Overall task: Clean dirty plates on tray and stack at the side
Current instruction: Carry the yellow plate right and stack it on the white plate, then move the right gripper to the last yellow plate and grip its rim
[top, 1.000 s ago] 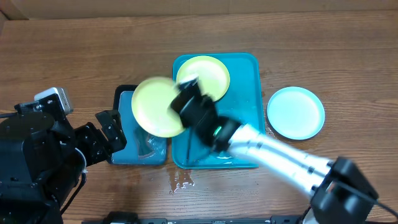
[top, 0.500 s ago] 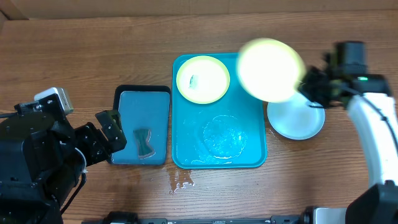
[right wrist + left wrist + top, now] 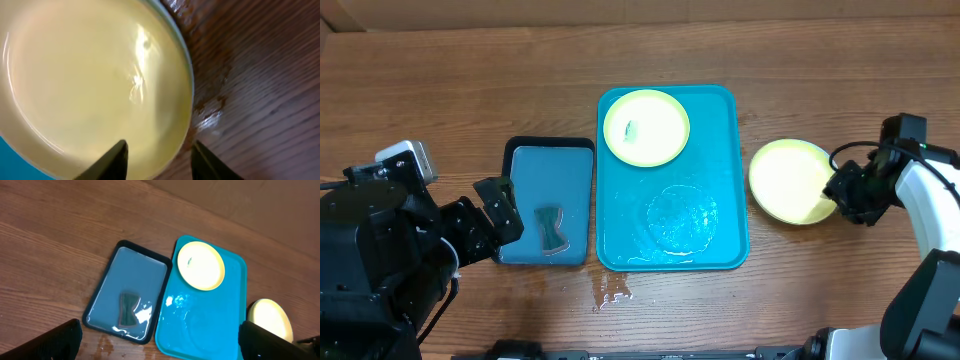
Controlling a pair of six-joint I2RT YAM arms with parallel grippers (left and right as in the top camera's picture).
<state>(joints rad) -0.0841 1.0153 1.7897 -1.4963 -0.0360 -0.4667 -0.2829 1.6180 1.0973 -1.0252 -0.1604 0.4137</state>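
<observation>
Overhead: tray has its long axis top-to-bottom in frame. It holds one yellow-green plate at the upper end, flat, face up, small smudge, with a water film below it. The second yellow-green plate lies flat to the right of the tray, on a light blue plate. The right gripper sits at its right edge, fingers spread, rim in the gap. The left gripper is spread wide, empty, beside the small tray holding a sponge.
</observation>
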